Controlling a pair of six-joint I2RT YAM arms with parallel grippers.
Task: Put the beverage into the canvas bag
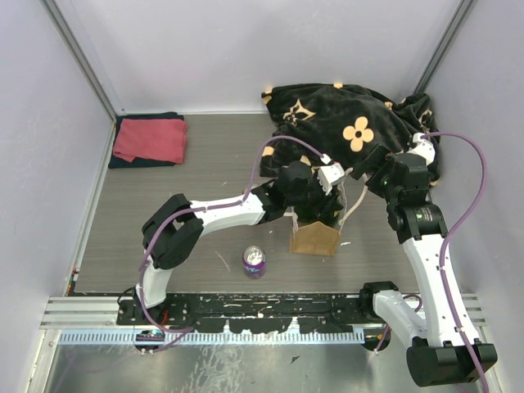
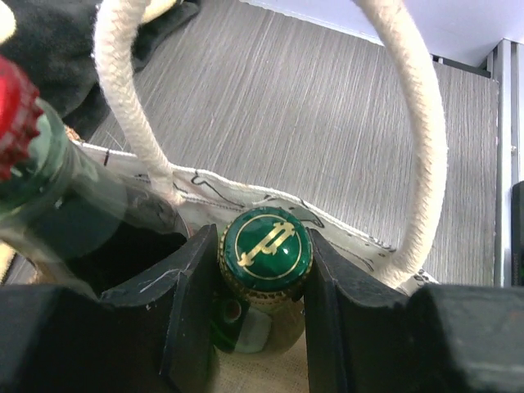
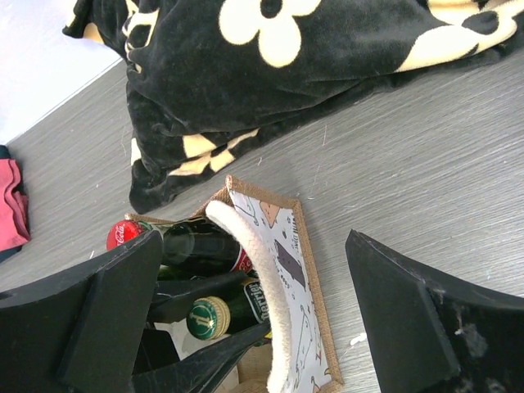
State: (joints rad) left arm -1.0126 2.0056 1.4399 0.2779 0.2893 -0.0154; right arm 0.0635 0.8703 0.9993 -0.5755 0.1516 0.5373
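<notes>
The canvas bag (image 1: 314,238) stands upright mid-table, tan with cream rope handles (image 2: 419,123). My left gripper (image 2: 260,241) reaches into its mouth and is shut on the neck of the beverage, a green glass bottle with a green and gold cap (image 2: 266,246), which is down inside the bag (image 3: 307,246). A second dark bottle with a red cap (image 3: 124,233) leans in the bag beside it. My right gripper (image 3: 254,239) hovers open just above the bag's right side, nothing between its fingers (image 3: 409,319). From above, both grippers (image 1: 315,195) (image 1: 372,176) crowd over the bag.
A purple can (image 1: 254,261) stands on the table in front of the bag to its left. A black flower-patterned blanket (image 1: 352,123) lies bunched behind the bag. A folded red cloth (image 1: 151,139) sits at the far left corner. Walls close three sides.
</notes>
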